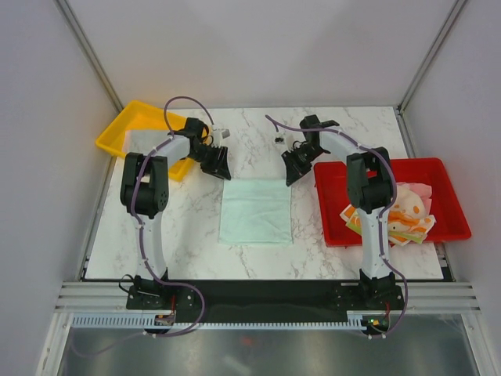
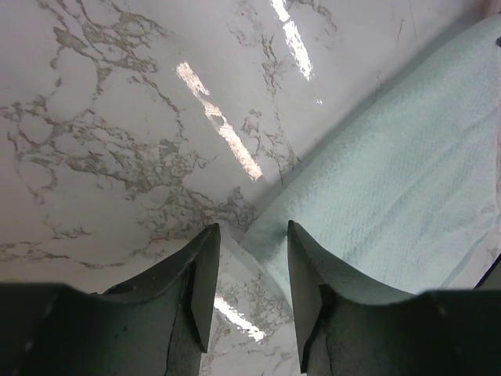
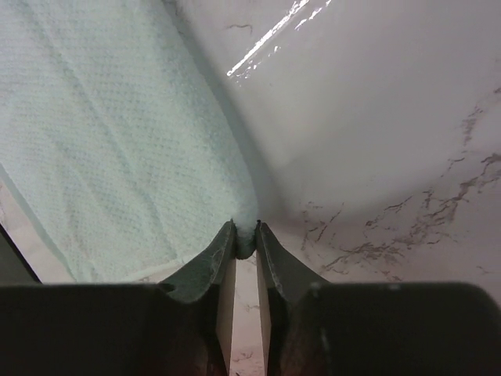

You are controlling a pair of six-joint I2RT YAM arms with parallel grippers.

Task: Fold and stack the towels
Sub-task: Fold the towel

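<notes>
A mint green towel (image 1: 255, 210) lies spread flat on the marble table, between the two arms. My left gripper (image 1: 221, 174) is down at its far left corner. In the left wrist view the left gripper (image 2: 252, 225) stands open, and the corner of the mint towel (image 2: 399, 180) reaches just between its fingertips. My right gripper (image 1: 291, 177) is at the far right corner. In the right wrist view the right gripper (image 3: 246, 227) is shut on a pinch of the mint towel (image 3: 109, 141). More towels, cream with orange shapes (image 1: 407, 215) and pale pink (image 1: 419, 190), lie in a heap.
The heap of towels sits in a red tray (image 1: 450, 196) on the table's right side, behind the right arm. A yellow tray (image 1: 125, 129) stands at the far left corner, close behind the left arm. Frame posts and walls border the table.
</notes>
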